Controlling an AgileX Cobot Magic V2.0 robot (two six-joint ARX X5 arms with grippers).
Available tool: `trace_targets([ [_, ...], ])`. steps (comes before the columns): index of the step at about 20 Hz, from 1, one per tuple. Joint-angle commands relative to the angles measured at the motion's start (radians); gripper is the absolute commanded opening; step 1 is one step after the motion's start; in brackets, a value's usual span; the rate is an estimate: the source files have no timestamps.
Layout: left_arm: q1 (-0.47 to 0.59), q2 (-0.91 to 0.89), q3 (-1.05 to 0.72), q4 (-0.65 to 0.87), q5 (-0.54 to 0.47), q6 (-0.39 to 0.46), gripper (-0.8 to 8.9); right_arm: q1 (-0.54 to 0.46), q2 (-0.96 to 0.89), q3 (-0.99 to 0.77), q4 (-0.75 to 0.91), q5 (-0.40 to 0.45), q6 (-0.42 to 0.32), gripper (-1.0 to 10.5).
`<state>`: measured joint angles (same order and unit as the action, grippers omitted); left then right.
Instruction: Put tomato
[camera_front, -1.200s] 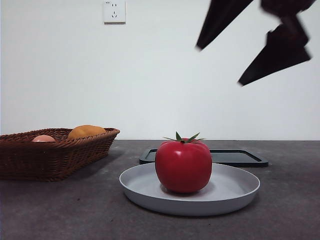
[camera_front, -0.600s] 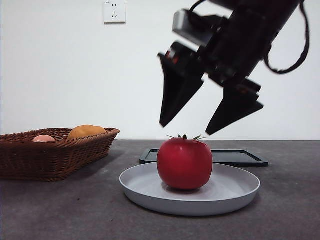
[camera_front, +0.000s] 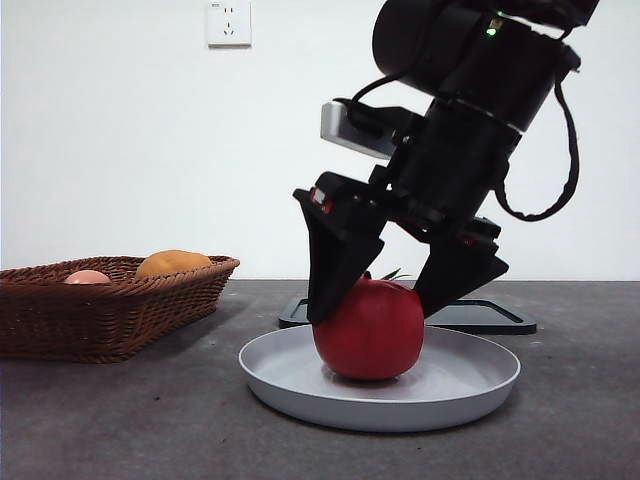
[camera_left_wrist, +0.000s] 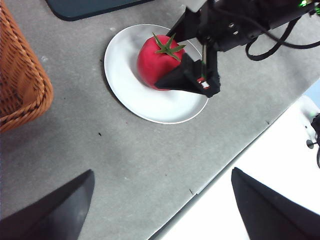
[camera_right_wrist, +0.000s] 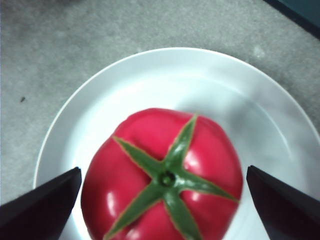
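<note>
The tomato (camera_front: 369, 330) sits upright on the white plate (camera_front: 470, 385), stem up. The right gripper (camera_front: 375, 300) reaches down over it, jaws apart, one on each side of the fruit. The left gripper (camera_left_wrist: 160, 210) hangs well away, jaws spread wide, above bare table (camera_left_wrist: 130, 150) near the basket (camera_front: 100, 305)
</note>
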<state>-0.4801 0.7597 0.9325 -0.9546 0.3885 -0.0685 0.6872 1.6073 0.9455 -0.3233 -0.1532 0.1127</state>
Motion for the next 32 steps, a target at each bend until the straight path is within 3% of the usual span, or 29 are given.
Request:
trace_targets([
  [1, -0.005, 0.005, 0.016, 0.006, 0.002, 0.007, 4.37, 0.011, 0.033, 0.018, 0.010, 0.003, 0.016, 6.0],
  [3, -0.005, 0.005, 0.016, 0.006, 0.002, 0.007, 4.37, 0.011, 0.034, 0.018, 0.010, 0.005, 0.021, 5.1],
  [5, -0.005, 0.005, 0.016, 0.006, 0.002, 0.007, 4.37, 0.011, 0.034, 0.018, 0.009, 0.005, 0.022, 3.6],
  [7, -0.005, 0.005, 0.016, 0.006, 0.002, 0.007, 4.37, 0.011, 0.034, 0.018, 0.011, 0.003, 0.022, 3.0],
  [14, -0.005, 0.005, 0.016, 0.006, 0.002, 0.007, 4.37, 0.000, -0.014, 0.125, -0.049, -0.002, 0.012, 3.0],
  [20, -0.005, 0.005, 0.016, 0.006, 0.002, 0.007, 4.37, -0.142, -0.004, 0.336, -0.089, 0.038, -0.024, 3.0],
  [25, -0.005, 0.005, 0.016, 0.006, 0.002, 0.007, 4.37, -0.303, 0.123, 0.459, -0.039, 0.014, -0.039, 3.1],
  [32, -0.005, 0.005, 0.016, 0.005, 0.002, 0.007, 4.37, -0.338, 0.350, 0.469, 0.111, 0.015, -0.050, 3.3],
])
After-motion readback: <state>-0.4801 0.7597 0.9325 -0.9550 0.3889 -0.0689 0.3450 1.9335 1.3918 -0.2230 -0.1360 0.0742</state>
